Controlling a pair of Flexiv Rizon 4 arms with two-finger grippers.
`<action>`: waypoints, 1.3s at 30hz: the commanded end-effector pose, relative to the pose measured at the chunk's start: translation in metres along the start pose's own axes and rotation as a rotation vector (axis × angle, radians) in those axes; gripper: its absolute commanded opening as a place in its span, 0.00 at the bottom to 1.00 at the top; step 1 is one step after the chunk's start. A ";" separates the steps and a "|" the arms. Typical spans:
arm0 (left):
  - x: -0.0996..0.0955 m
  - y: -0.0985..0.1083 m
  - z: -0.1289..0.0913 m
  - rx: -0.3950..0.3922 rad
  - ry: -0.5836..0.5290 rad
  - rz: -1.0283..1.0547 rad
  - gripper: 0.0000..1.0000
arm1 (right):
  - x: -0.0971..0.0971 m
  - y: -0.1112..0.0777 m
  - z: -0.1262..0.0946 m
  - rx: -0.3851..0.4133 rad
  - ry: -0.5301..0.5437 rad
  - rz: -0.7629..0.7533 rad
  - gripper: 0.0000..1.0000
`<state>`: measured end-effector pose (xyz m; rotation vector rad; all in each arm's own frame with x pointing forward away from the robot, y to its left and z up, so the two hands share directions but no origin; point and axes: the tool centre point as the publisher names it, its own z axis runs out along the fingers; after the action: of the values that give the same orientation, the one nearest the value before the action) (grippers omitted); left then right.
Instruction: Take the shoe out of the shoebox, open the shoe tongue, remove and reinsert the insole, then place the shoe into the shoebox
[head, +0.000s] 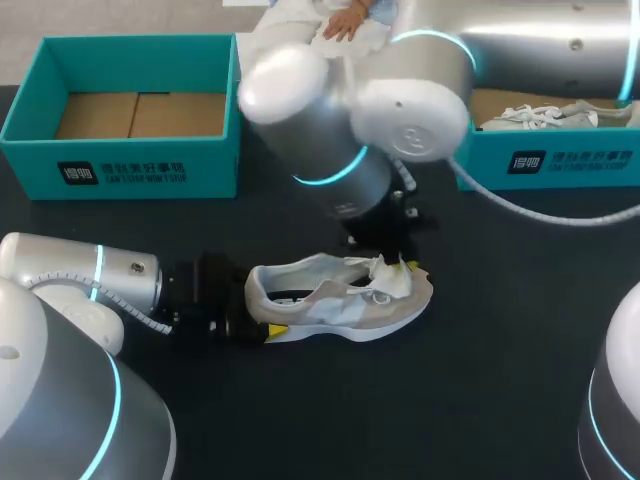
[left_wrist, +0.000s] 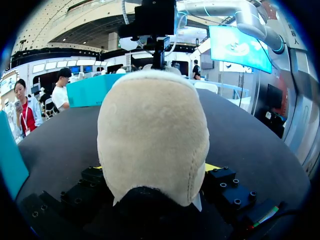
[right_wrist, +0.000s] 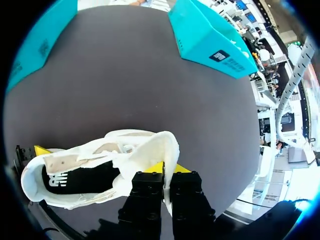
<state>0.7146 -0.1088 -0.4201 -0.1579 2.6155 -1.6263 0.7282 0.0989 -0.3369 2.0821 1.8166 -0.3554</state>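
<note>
The beige-and-white shoe (head: 335, 305) is clamped at its heel by the left gripper (left_wrist: 155, 172). Its tongue (right_wrist: 161, 146) is pinched between the narrow fingers of the right gripper (right_wrist: 169, 171). A teal shoebox (head: 130, 165) is set well behind.

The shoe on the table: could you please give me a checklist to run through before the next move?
1. Shoe out of its box, lying on the table: ok.
2. Left gripper shut on the heel: ok.
3. Right gripper shut on the tongue: ok.
4. Insole exposed in the shoe's opening: ok.
5. Laces out of the insole's way: cannot tell.
6. Empty shoebox open for the return: ok.
</note>
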 end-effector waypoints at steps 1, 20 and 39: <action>0.003 0.007 0.003 -0.003 0.000 -0.001 0.00 | 0.001 -0.004 0.030 -0.010 0.050 0.177 0.11; 0.003 0.007 0.003 -0.003 0.000 -0.001 0.00 | -0.009 0.011 -0.011 -0.112 -0.019 0.214 1.00; 0.003 0.007 0.003 -0.003 0.000 -0.001 0.00 | 0.077 0.044 -0.115 -0.420 0.347 -0.527 0.89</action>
<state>0.7145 -0.1085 -0.4204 -0.1584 2.6161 -1.6253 0.7794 0.2027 -0.2613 1.7398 2.0386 0.1733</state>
